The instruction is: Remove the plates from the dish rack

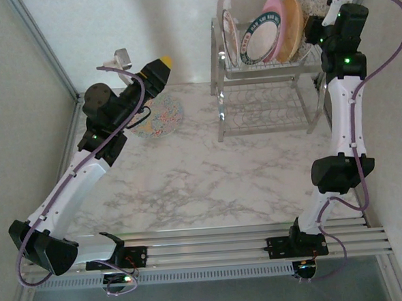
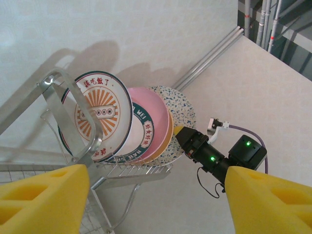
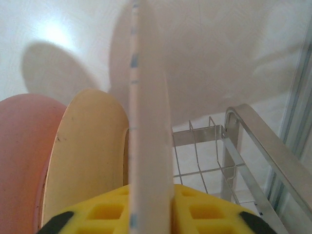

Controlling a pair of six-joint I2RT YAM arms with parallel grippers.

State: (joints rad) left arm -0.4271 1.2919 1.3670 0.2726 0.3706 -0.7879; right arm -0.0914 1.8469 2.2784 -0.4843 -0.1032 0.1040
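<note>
The chrome dish rack stands at the back right with several plates upright in its top basket. From left to right they are maroon-rimmed, teal-rimmed, pink, tan-orange and grey-speckled. My right gripper is shut on the grey-speckled plate, a yellow pad pressed on each face; this grip also shows at the right gripper. My left gripper hangs open and empty above the multicolour-squiggle plate, which lies flat on the table.
The rack's tubular frame and wire slots run close to the right of the gripped plate. The tan-orange plate stands right beside it on the left. White walls close in behind and on both sides. The marble tabletop lies between the arms.
</note>
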